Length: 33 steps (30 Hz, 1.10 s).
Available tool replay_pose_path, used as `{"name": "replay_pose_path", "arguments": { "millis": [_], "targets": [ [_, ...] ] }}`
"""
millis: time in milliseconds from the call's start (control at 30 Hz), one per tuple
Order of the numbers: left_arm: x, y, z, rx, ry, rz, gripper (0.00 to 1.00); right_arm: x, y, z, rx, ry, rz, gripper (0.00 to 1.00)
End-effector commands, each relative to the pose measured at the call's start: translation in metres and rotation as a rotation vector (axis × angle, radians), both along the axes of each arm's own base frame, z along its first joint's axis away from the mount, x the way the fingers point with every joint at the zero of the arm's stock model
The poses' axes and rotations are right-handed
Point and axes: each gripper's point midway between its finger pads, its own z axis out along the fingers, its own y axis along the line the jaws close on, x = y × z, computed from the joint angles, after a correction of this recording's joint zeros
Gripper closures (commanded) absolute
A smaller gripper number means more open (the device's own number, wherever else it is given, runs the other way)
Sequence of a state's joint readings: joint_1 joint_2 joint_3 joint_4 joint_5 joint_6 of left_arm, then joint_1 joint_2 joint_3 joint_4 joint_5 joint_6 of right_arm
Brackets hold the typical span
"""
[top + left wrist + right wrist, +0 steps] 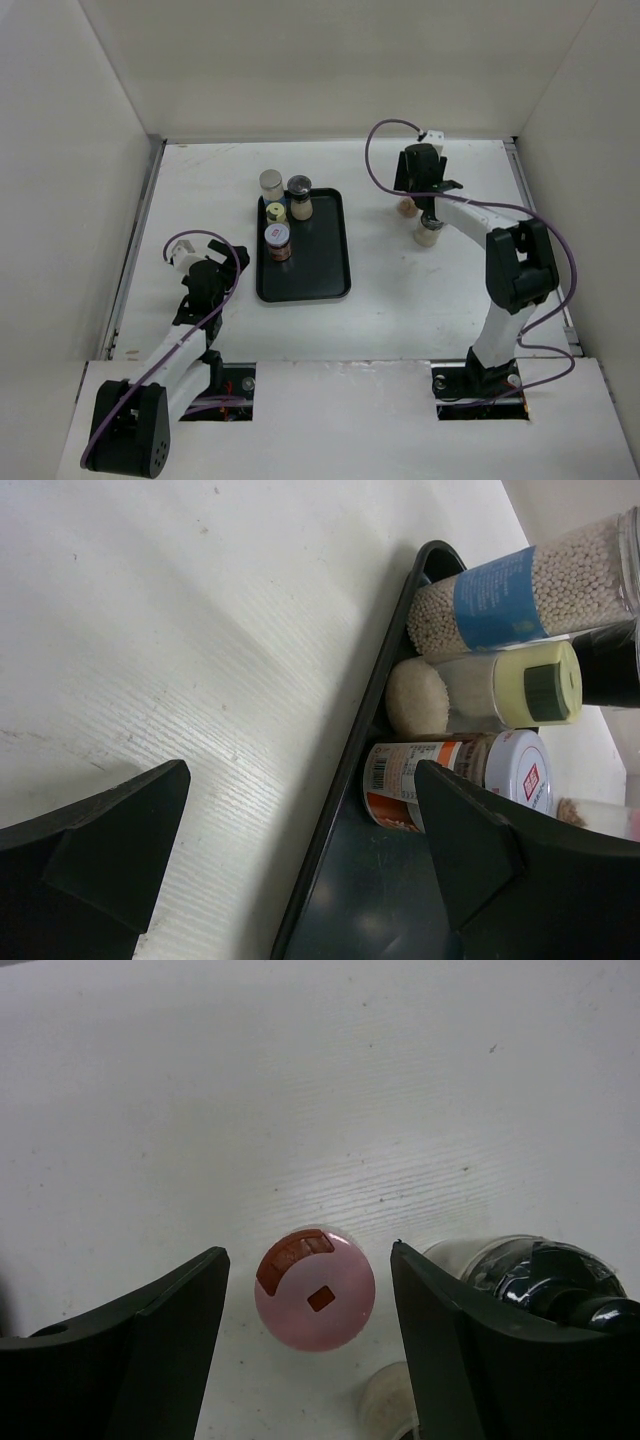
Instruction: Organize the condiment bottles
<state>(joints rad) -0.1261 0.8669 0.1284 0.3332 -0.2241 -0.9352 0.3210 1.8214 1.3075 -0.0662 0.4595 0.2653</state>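
The black tray holds a black-lidded jar, a yellow-lidded jar and an orange-labelled jar. A grey-lidded jar stands at the tray's far left corner. My right gripper is open above a pink-lidded jar, one finger on each side, not touching. A black-lidded jar stands just right of it. My left gripper is open and empty, low at the tray's left rim, facing the orange-labelled jar and yellow-lidded jar.
White walls close the table on the left, back and right. The pink-lidded jar and its neighbour stand on bare table right of the tray. A blue-labelled jar of white pellets stands behind the yellow-lidded one.
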Motion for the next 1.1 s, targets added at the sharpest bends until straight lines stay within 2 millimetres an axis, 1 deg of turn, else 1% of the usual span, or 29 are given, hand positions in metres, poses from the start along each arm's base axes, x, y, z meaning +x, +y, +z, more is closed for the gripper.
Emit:
{"name": "replay_pose_path", "arguments": {
  "millis": [0,100,167,233,300,333,367,433,500,533,567,600,667,767,900,967,1067],
  "targets": [
    [0.007,-0.003,0.013,-0.009,-0.050,-0.009,0.00,0.012,0.006,0.011,0.027,-0.019,0.022,0.29],
    [0.006,-0.002,0.015,-0.008,-0.063,-0.004,0.00,0.015,0.007,0.004,0.032,-0.007,0.023,0.32],
    [0.006,-0.001,0.016,-0.008,-0.064,-0.001,0.00,0.015,0.005,0.002,0.030,-0.004,0.021,0.38],
    [0.006,-0.002,0.013,-0.009,-0.057,-0.006,0.00,0.017,0.005,0.005,0.035,-0.017,0.018,0.45],
    [0.006,-0.002,0.014,-0.009,-0.058,-0.005,0.00,0.017,0.006,0.016,0.040,-0.048,0.014,0.52],
    [0.006,-0.001,0.014,-0.007,-0.058,-0.001,0.00,0.018,0.005,0.027,0.041,-0.081,0.015,0.53],
    [0.007,-0.001,0.014,-0.007,-0.058,-0.001,0.00,0.019,0.004,0.041,0.045,-0.124,0.014,0.53],
    [0.007,-0.002,0.014,-0.007,-0.056,-0.005,0.00,0.017,0.015,0.072,0.059,-0.221,0.046,0.55],
    [0.006,-0.001,0.015,-0.007,-0.060,-0.001,0.00,0.009,0.036,0.103,0.079,-0.303,0.099,0.56],
    [0.006,0.001,0.016,-0.006,-0.064,0.006,0.00,0.005,0.045,0.113,0.084,-0.324,0.122,0.56],
    [0.006,0.002,0.016,-0.006,-0.067,0.008,0.00,-0.001,0.059,0.122,0.084,-0.340,0.160,0.55],
    [0.006,0.002,0.017,-0.007,-0.069,0.010,0.00,-0.007,0.072,0.129,0.078,-0.351,0.194,0.55],
    [0.006,0.000,0.015,-0.010,-0.060,0.000,0.00,-0.021,0.099,0.134,0.092,-0.350,0.254,0.55],
    [0.006,0.001,0.015,-0.009,-0.063,0.004,0.00,-0.051,0.149,0.118,0.116,-0.308,0.361,0.55],
    [0.005,0.000,0.013,-0.012,-0.055,0.001,0.00,-0.106,0.214,0.083,0.118,-0.246,0.525,0.55],
    [0.005,0.001,0.016,-0.014,-0.068,0.007,0.00,-0.136,0.242,0.070,0.124,-0.222,0.607,0.56],
    [0.005,0.000,0.016,-0.013,-0.068,0.006,0.00,-0.176,0.277,0.060,0.135,-0.199,0.713,0.56]
  ]
}}
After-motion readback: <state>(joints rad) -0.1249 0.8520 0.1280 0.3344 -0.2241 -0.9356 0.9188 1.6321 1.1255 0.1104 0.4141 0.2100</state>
